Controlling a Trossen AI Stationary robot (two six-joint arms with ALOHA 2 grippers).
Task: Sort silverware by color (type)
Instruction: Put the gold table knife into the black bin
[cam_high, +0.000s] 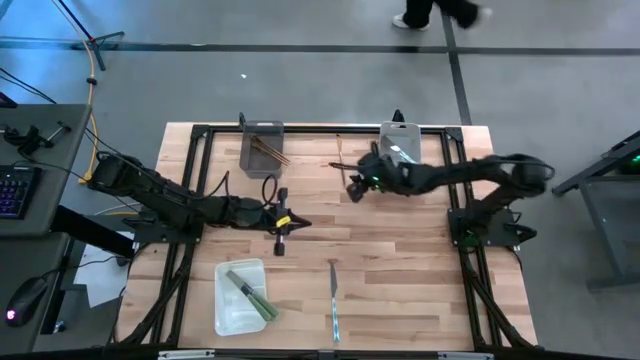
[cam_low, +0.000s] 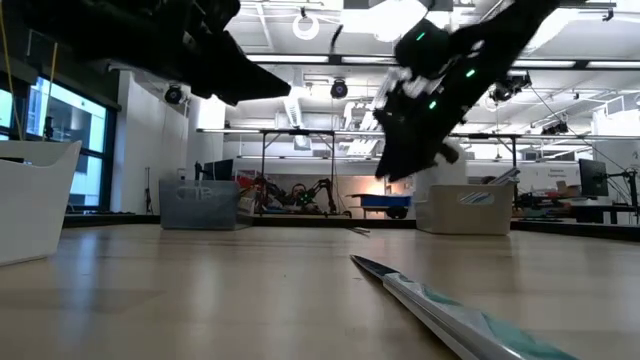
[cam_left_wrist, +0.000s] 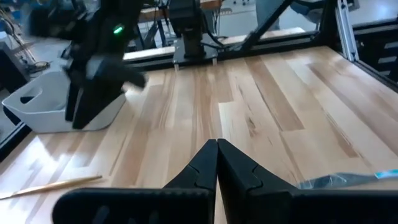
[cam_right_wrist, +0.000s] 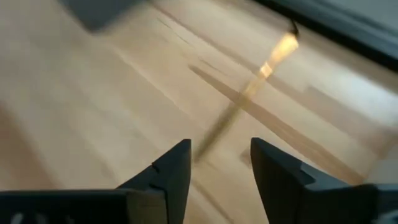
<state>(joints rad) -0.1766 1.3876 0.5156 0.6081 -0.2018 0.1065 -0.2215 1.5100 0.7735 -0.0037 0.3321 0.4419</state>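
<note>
A thin brown stick (cam_high: 341, 165) lies flat on the table near the far edge, also seen in the right wrist view (cam_right_wrist: 249, 93) and the left wrist view (cam_left_wrist: 50, 185). My right gripper (cam_high: 353, 190) (cam_right_wrist: 221, 146) hovers open just near of it, touching nothing. A silvery pale-teal knife (cam_high: 334, 300) (cam_low: 440, 305) (cam_left_wrist: 348, 179) lies flat near the near edge. Green-handled utensils (cam_high: 250, 293) lie in a white tray (cam_high: 225, 310). Brown sticks (cam_high: 270, 150) rest in a grey bin (cam_high: 250, 160). My left gripper (cam_high: 288, 222) (cam_left_wrist: 217, 149) is shut at mid table, holding nothing.
A pale bin (cam_high: 400, 135) (cam_left_wrist: 43, 109) stands at the far edge behind the right gripper. The black frame rails (cam_high: 320, 128) run round the table. Bare wood lies between the two grippers and the knife. A person's feet (cam_high: 415, 18) show on the floor beyond.
</note>
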